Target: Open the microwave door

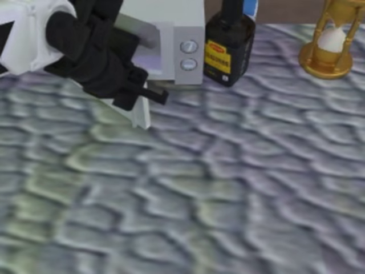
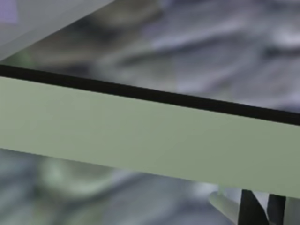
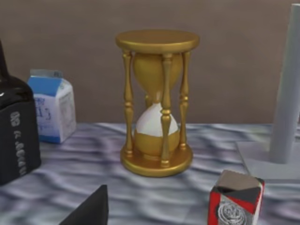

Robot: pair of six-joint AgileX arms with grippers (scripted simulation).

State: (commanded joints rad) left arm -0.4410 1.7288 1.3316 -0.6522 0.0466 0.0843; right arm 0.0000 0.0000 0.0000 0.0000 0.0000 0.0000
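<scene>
The white-grey microwave [image 1: 182,23] stands at the back left of the table. Its knob strip [image 1: 189,55] faces front. The microwave door [image 1: 141,114] is swung out toward the front, edge-on to the top view, and the cavity behind it shows. My left gripper [image 1: 149,94] is at the door's free edge, shut on its thin handle. In the left wrist view the door [image 2: 140,136] fills the middle as a pale green band, with my left gripper [image 2: 262,211] dark below it. A dark piece of my right gripper [image 3: 96,211] shows low in its wrist view, far from the microwave.
A dark sauce bottle [image 1: 229,45] stands right beside the microwave, with a milk carton [image 1: 249,7] behind it. A gold hourglass [image 1: 332,43] is at the back right. The right wrist view also shows a red-and-black cube [image 3: 234,199] and a grey post [image 3: 286,93].
</scene>
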